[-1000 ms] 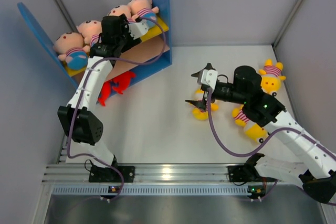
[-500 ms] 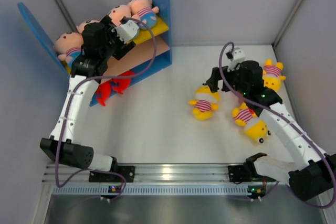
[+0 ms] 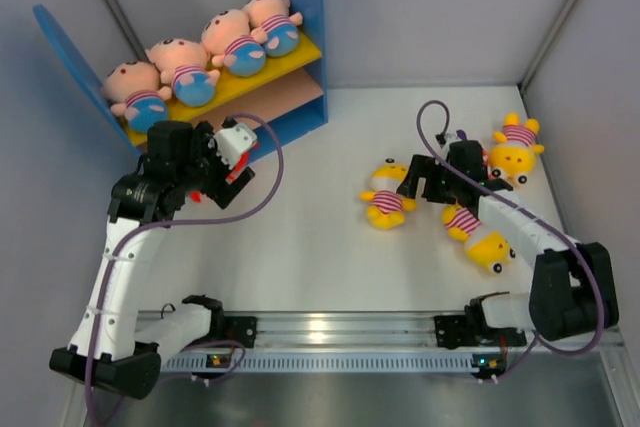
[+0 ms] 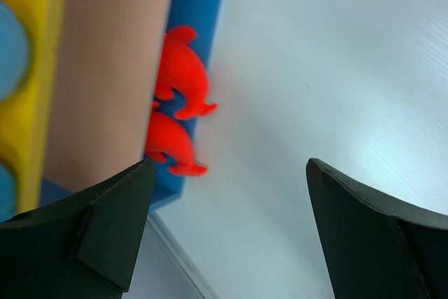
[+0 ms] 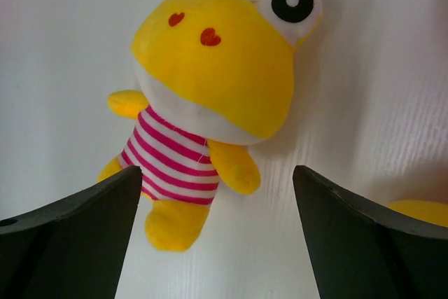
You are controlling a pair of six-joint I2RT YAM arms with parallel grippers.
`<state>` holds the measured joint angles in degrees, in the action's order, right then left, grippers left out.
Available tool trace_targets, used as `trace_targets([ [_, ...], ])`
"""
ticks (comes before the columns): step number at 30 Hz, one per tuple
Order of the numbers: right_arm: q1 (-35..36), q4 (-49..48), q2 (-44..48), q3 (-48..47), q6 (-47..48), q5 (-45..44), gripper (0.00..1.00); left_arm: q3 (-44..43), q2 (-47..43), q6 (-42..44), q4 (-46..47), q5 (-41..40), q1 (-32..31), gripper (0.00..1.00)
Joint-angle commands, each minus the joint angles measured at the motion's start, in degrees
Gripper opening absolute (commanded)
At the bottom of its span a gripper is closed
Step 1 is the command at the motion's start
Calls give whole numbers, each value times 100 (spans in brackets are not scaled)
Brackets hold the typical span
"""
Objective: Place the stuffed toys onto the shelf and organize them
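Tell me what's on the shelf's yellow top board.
Four pink-faced dolls lie in a row on the yellow board. They cover most of it, so anything behind them cannot be seen.

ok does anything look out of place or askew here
Three yellow toys lie scattered on the table right of the shelf, each facing a different way. In the left wrist view, two red toys stick out past the shelf's blue lower edge.

Fuzzy plush toys (image 5: 210, 61), smooth matt table (image 3: 300, 247)

White table (image 3: 310, 247) bears shelf (image 3: 300, 7), yellow stuffed toys (image 3: 384, 203)
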<state>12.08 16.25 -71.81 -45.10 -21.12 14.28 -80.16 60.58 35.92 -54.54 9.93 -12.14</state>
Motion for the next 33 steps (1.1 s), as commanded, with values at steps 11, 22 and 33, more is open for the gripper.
trace_targets([
  [11, 357, -1572, -2082, -429, -84, 1419, 63, 967, -494, -200, -653, 904, -51, 95],
  [22, 1612, -1572, -2048, -1641, -1050, 1587, 0, 1495, -1434, 1049, -944, 1590, -359, 91],
  [33, 3625, -2477, -2986, -3793, -2633, 1515, 0, 1433, -1320, 1232, -434, 1923, -368, 99],
])
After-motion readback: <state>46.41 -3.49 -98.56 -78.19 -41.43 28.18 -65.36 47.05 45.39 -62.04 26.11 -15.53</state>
